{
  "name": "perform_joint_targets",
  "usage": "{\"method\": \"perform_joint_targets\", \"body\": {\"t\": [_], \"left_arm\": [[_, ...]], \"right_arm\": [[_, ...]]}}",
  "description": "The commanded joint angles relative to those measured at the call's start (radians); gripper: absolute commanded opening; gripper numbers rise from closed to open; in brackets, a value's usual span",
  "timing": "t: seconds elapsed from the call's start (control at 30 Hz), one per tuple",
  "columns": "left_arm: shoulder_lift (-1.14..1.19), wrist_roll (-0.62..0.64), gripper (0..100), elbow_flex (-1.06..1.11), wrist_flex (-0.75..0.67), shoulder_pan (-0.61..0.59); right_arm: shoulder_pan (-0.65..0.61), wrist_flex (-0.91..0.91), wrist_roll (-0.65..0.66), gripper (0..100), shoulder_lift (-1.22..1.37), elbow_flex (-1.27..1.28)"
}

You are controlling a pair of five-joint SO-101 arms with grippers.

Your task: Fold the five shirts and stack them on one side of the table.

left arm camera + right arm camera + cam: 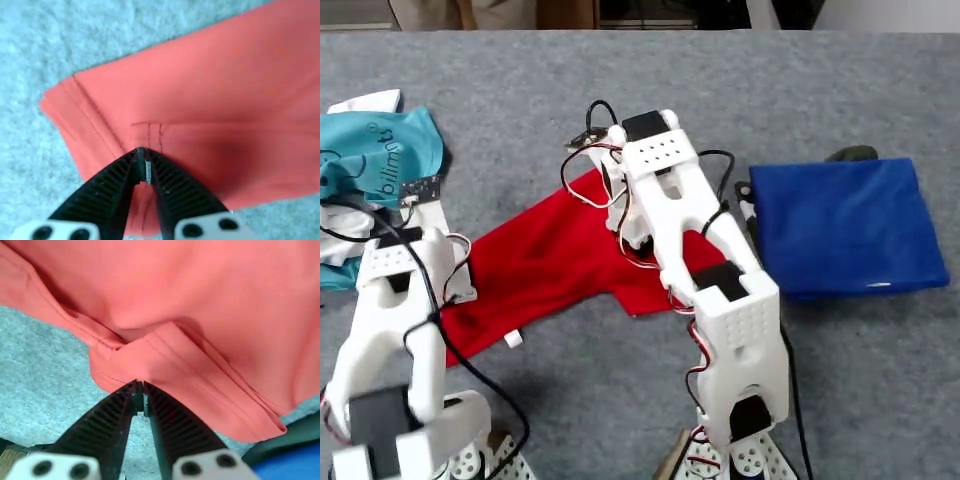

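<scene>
On table centre, high view: red shirt of soft fabric (550,260), lying aslant on the grey felt-covered table (820,90), already doubled over lengthwise.
Right side, high view: folded rectangular blue shirt of soft fabric (840,225), near the red shirt. The gap between them is hidden by an arm. Judged the start of the stack.
Far left, high view: crumpled teal shirt of printed fabric (380,150), unfolded, with white cloth beside it.
Arms, high view: white left arm (395,320) at the red shirt's near-left edge. White right arm (710,270) with its fingers at the shirt's near side, by the sleeve.
Left wrist view, left gripper (144,162): black ribbed jaws pressed together, pinching the red shirt at a stitched seam beside the hem.
Right wrist view, right gripper (140,395): jaws pressed together on a doubled hem edge. The cloth there sits raised off the table, so this is judged a true pinch, though a shallow one.
Step in hand: judged a two-point fold of the red shirt.
Method: raise both held points together and level, keeping the cloth taut between them. Carry them across the body so the edges meet, and release only once the cloth lies flat.
Risk: the right grip sits at the very rim and may slip. The right arm passes close to the blue shirt and could drag it.
</scene>
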Motion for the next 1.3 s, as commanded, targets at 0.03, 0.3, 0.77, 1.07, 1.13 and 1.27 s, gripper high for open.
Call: {"method": "perform_joint_targets", "body": {"t": [0.03,0.3,0.77,1.07,1.13,1.27], "left_arm": [[-0.240,-0.008,2,0.051,0.077,0.014],[-0.547,-0.141,2,0.307,0.138,0.031],[-0.733,-0.287,2,0.173,0.339,0.008],[-0.638,-0.146,3,0.083,0.322,0.008],[-0.558,-0.121,7,0.069,0.322,0.006],[-0.407,-0.117,15,0.008,0.325,-0.051]], "right_arm": [[0.008,0.011,-0.002,0.5,-0.007,-0.051],[0.008,0.011,-0.002,0.5,-0.007,-0.051],[0.096,-0.032,-0.009,0.5,-0.004,-0.110],[0.127,-0.023,-0.084,13.4,-0.004,-0.305],[0.128,0.031,-0.066,18.9,-0.004,-0.298],[0.153,0.031,0.021,13.1,-0.061,-0.145]]}}
